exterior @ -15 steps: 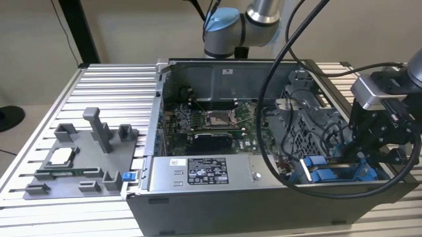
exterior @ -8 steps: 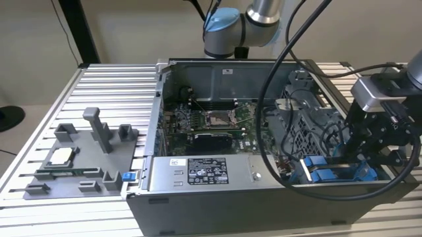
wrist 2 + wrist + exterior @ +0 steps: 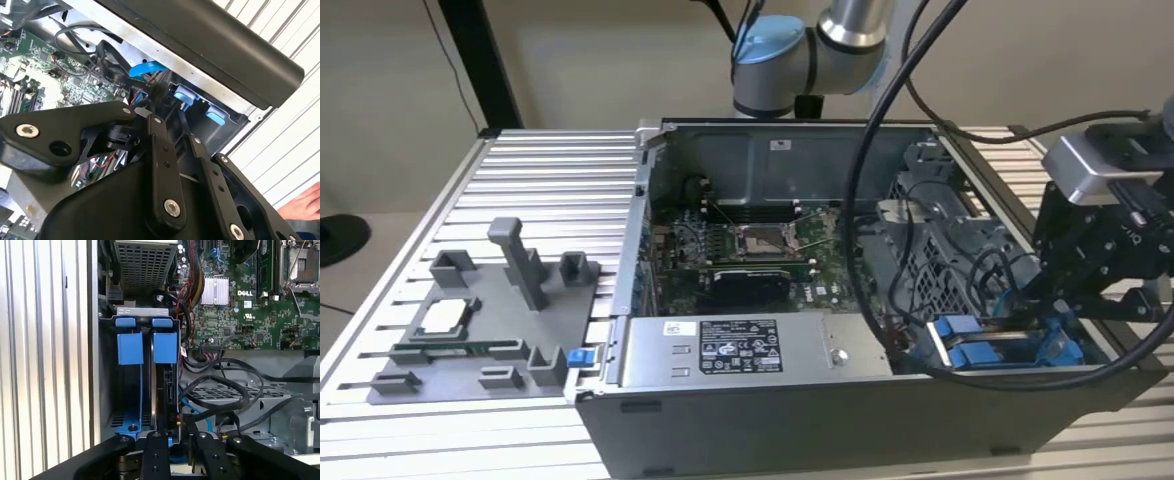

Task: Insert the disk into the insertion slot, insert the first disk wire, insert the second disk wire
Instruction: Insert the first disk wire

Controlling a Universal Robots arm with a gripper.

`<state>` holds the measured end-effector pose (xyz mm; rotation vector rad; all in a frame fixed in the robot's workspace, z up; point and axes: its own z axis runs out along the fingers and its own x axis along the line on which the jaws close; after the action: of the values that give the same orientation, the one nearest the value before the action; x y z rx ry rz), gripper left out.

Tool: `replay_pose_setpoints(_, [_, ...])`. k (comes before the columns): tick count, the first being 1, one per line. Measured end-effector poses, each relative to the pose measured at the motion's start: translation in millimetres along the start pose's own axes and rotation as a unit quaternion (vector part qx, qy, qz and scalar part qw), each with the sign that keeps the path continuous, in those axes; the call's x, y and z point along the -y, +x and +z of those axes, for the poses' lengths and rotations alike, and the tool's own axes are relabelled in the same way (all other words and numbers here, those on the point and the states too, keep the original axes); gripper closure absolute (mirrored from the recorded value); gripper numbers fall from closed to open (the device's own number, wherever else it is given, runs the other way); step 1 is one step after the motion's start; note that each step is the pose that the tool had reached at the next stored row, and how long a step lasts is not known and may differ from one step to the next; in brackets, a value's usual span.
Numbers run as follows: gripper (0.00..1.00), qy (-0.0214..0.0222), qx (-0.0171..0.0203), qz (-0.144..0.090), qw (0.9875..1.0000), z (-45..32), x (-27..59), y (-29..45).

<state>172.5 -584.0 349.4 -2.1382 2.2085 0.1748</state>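
In the first wrist view the disk (image 3: pixel 165 385) stands on edge inside the insertion slot (image 3: pixel 145 315), the grey drive cage with two blue tabs (image 3: pixel 165 347). Its dark connector end faces my gripper (image 3: pixel 175 436), which sits right at that end. A thin blue wire (image 3: pixel 194 407) and looping black wires (image 3: pixel 220 385) lie beside it; I cannot tell whether any is plugged in. In the exterior view my gripper (image 3: pixel 1062 322) hangs over the cage's blue parts (image 3: pixel 974 350) at the case's right end. The second wrist view has the gripper (image 3: pixel 170 127) close to a blue wire (image 3: pixel 145 67).
The open computer case (image 3: pixel 720 400) holds a motherboard (image 3: pixel 747 255) and a grey labelled power-supply box (image 3: pixel 734 350). A grey fixture plate (image 3: pixel 480 320) lies on the slatted table at the exterior view's left. A person's hand (image 3: pixel 302 205) shows at the table edge.
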Motion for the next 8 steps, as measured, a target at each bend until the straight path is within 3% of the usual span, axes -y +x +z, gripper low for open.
replay_pose_setpoints(8, [0.00, 0.0000, 0.0001, 0.000, 1.0000, -21.5, -0.8, -2.7])
